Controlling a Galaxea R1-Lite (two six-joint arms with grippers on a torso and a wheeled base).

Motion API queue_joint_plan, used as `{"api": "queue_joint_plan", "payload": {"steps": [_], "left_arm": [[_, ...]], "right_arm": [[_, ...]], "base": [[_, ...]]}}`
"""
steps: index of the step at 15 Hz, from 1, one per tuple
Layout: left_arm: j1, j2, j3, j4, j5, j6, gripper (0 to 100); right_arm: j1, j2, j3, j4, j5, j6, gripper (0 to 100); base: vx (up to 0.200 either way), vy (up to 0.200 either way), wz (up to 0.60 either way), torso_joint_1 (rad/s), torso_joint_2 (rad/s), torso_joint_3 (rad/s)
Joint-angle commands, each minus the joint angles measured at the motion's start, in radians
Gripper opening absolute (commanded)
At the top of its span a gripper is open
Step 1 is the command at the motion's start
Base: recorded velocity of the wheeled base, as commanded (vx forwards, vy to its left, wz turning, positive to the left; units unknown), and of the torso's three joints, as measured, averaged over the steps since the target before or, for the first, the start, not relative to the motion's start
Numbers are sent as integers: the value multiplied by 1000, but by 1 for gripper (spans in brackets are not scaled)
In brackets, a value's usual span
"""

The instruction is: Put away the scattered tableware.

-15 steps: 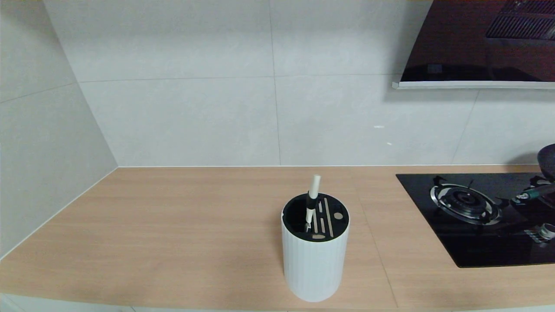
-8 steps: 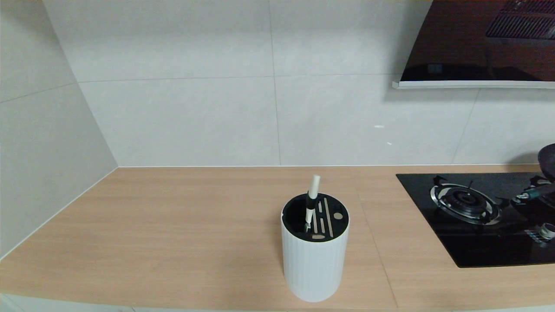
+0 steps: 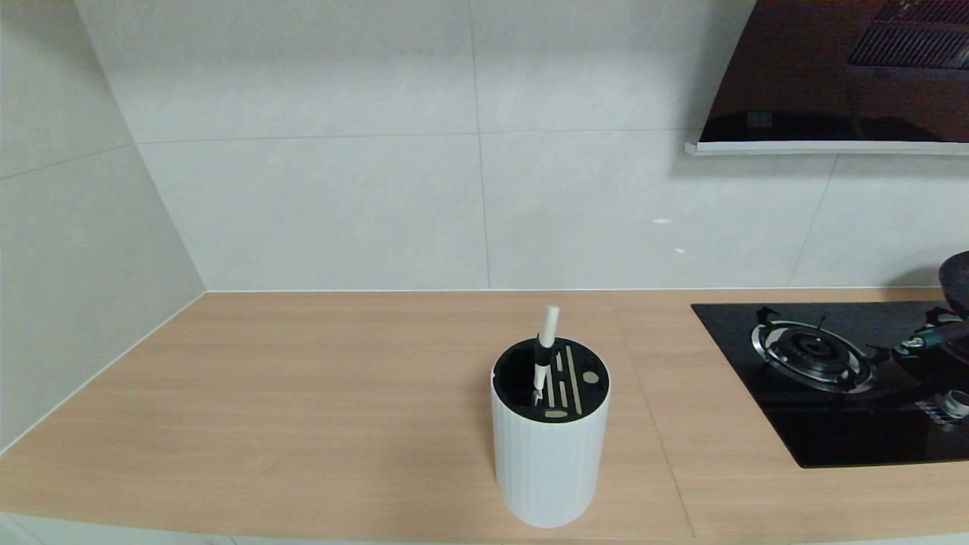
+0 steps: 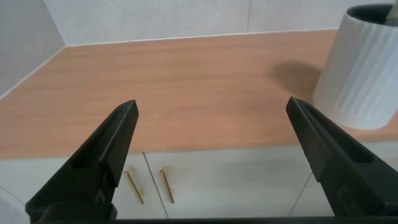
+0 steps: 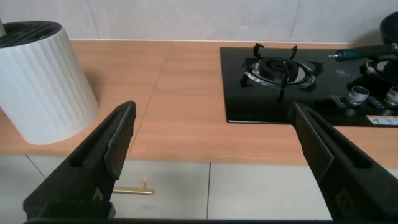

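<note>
A white ribbed holder (image 3: pixel 550 446) with a black slotted top stands near the counter's front edge. A utensil with a white handle (image 3: pixel 546 341) stands upright in it. The holder (image 4: pixel 364 68) also shows in the left wrist view, and the holder (image 5: pixel 43 81) in the right wrist view. My left gripper (image 4: pixel 211 112) is open, held in front of the counter's edge with nothing between its fingers. My right gripper (image 5: pixel 211 115) is open too, in front of the counter edge between the holder and the stove, and holds nothing.
A black gas stove (image 3: pixel 833 378) with a burner (image 3: pixel 810 352) takes the right end of the wooden counter (image 3: pixel 303 409). A pan's handle (image 3: pixel 927 337) reaches over it at the far right. A range hood (image 3: pixel 833 76) hangs above. Cabinet doors with brass handles (image 4: pixel 149 185) lie below.
</note>
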Motion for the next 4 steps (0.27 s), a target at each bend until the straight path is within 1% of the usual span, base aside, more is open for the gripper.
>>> {"api": "queue_joint_plan", "payload": {"steps": [1,4], "left_arm": [[0,2,1,0,0,-6,100],[0,2,1,2,0,-4,100]], "right_arm": [[0,1,2,5,1,4,100],[0,1,2,5,2,4,100]], "base": [[0,0,0,0,0,0],[0,0,0,0,0,0]]}}
